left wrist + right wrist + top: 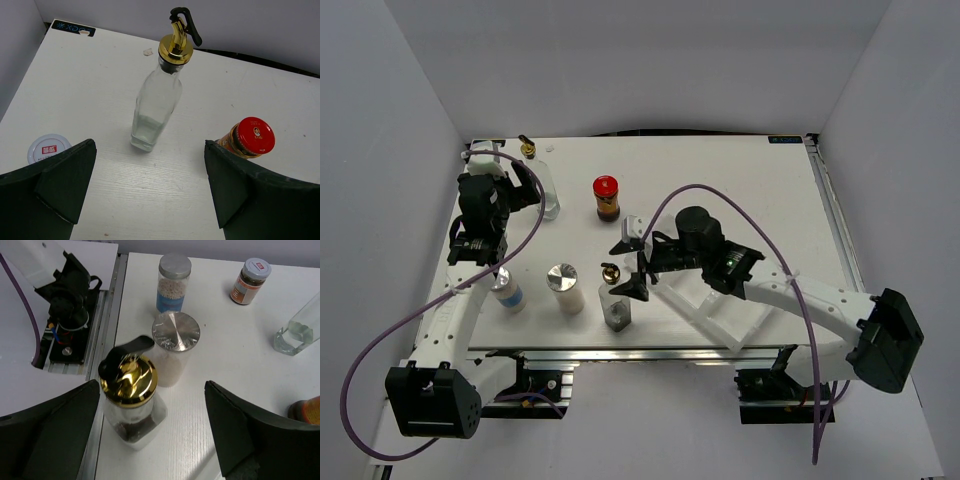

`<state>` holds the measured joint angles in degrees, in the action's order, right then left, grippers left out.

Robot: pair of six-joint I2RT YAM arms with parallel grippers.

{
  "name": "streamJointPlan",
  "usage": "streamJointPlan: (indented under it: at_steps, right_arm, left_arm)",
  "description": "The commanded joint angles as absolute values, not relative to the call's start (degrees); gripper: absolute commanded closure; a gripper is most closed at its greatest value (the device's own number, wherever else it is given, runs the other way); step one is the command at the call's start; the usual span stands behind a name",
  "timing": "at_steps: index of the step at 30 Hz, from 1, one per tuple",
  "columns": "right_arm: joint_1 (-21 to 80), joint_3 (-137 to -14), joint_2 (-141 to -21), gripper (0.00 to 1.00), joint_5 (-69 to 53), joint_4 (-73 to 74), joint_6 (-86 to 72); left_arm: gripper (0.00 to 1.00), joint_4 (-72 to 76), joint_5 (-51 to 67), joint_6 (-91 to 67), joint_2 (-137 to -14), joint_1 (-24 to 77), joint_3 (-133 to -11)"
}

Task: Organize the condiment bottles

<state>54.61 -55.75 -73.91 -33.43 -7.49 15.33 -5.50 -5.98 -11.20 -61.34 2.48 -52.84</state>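
My left gripper [523, 190] is open and empty; in the left wrist view [150, 195] it is just short of a tall clear gold-spouted bottle [155, 107], also in the top view [544, 185]. A red-lidded dark jar [606, 197] stands to that bottle's right. A small pale-lidded jar [48, 148] is at the left. My right gripper [629, 266] is open; a short gold-spouted bottle [131, 400] stands between its fingers, close to the left one, untouched. A white silver-capped shaker [564, 289] and a blue-labelled bottle [507, 293] stand to the left of it.
A white compartment tray [720, 310] lies under the right arm near the front edge. The table's front rail [620, 352] is close in front of the short bottle. White walls enclose the table on the left, back and right.
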Motion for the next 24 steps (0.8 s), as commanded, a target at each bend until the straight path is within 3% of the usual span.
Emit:
streamJointPlan:
  at_steps: [1,6,9,15,16,24]
  right_arm:
    - [55.89,-59.15,-76.19,0.11,-31.73,-16.34,9.85]
    - [57.56,-59.33,-78.74,0.16,-32.78,-19.16,6.59]
    - [58.62,-59.68,-79.45,0.33,-30.59,-18.81,6.24]
    - [58.89,-60.55,-78.23,0.86,-28.22,-16.71,5.27]
    - [58.89,-61.17,-77.96,1.0,-26.47,-16.0,5.19]
    - [58.45,-70.91,-74.45,1.0,-11.11,-11.26,6.33]
  left_arm:
    - [0.02,-4.48,-5.71,-11.16,-60.29,2.64,-51.77]
    - [0.02,-4.04,-6.41,-11.43,-60.73,2.64,-51.42]
    - [0.02,-4.39,-7.03,-11.51,-61.08,2.64,-51.59]
    - [0.02,-4.13,-7.56,-11.51,-61.08,2.64,-51.42]
    - [0.02,-4.13,-7.73,-11.51,-61.08,2.64,-51.42]
    - [0.02,-4.31,-7.3,-11.6,-61.0,2.55,-51.5]
